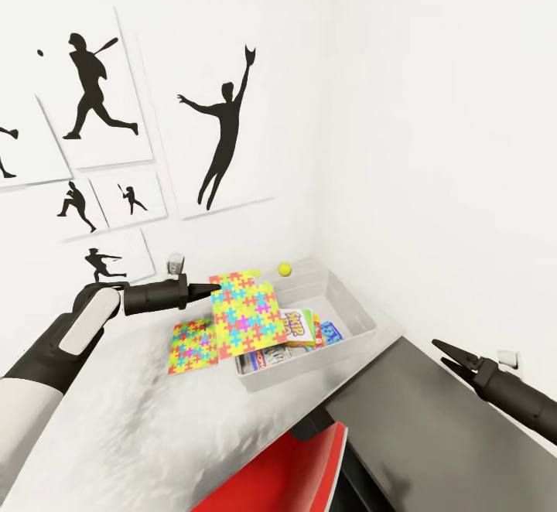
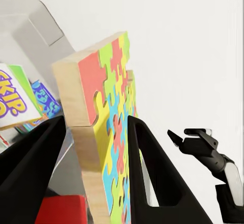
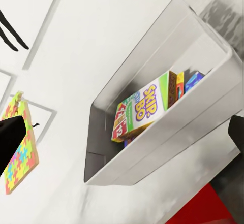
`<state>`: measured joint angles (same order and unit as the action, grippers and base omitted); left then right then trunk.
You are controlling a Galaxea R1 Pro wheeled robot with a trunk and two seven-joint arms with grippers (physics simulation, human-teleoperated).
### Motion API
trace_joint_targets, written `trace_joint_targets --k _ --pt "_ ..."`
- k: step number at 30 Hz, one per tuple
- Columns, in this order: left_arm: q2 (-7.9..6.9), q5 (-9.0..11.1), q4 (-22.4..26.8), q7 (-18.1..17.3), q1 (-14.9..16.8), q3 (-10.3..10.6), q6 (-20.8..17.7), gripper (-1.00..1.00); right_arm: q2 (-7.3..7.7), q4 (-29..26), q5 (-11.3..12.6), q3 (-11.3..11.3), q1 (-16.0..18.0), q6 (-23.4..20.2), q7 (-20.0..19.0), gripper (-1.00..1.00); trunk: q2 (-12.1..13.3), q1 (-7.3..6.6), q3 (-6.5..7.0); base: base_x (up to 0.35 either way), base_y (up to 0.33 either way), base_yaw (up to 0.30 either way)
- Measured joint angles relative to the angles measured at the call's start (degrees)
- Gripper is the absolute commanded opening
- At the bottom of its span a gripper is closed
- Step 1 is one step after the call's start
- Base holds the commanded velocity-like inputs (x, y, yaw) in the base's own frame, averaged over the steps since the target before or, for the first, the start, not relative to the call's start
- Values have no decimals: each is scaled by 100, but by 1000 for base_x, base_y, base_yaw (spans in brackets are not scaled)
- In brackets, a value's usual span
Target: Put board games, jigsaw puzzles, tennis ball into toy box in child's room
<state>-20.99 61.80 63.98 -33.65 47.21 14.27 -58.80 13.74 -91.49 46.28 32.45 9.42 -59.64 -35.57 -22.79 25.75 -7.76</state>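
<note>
My left claw held one jigsaw puzzle tight, lifted over the near edge of the toy box. I thought I should tip it flat, slide it in, then let go gently.

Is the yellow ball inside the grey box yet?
No. The tennis ball sits on the table behind the toy box, outside its rim.
</note>
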Motion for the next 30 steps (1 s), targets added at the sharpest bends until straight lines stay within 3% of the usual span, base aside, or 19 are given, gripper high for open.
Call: trace_joint_targets --k 6,9,12,16,19,22,25,30 --pt "328 23 -20 623 17 -172 2 -100 9 0 5 141 -5 -4 -18 100 0 0 0 0 0 0" --pt "680 50 -126 1361 39 -460 4 -100 -6 0 9 345 -8 -7 -169 100 0 0 0 0 0 0" --pt "992 78 -326 1860 128 -674 8 -100 -10 0 9 414 -8 -9 -367 100 0 0 0 0 0 0" --pt "1494 74 -952 2637 393 -1041 229 -100 -5 0 2 444 -8 -9 -490 100 0 0 0 0 0 0" --pt "1791 68 -1302 2959 479 -1115 769 -100 0 0 -1 453 -8 -10 -518 100 0 0 0 0 0 0" --pt "2078 13 -1540 3233 509 -1117 998 -100 13 0 0 471 -8 -10 -525 100 0 0 0 0 0 0" --pt "2209 -24 -1648 3449 519 -1107 1058 -100 3 -1 5 561 -8 -10 -526 100 0 0 0 0 0 0" --pt "2249 -39 -1808 3532 612 -1090 1054 -100 -2 -1 7 598 -8 -10 -530 100 0 0 0 0 0 0"
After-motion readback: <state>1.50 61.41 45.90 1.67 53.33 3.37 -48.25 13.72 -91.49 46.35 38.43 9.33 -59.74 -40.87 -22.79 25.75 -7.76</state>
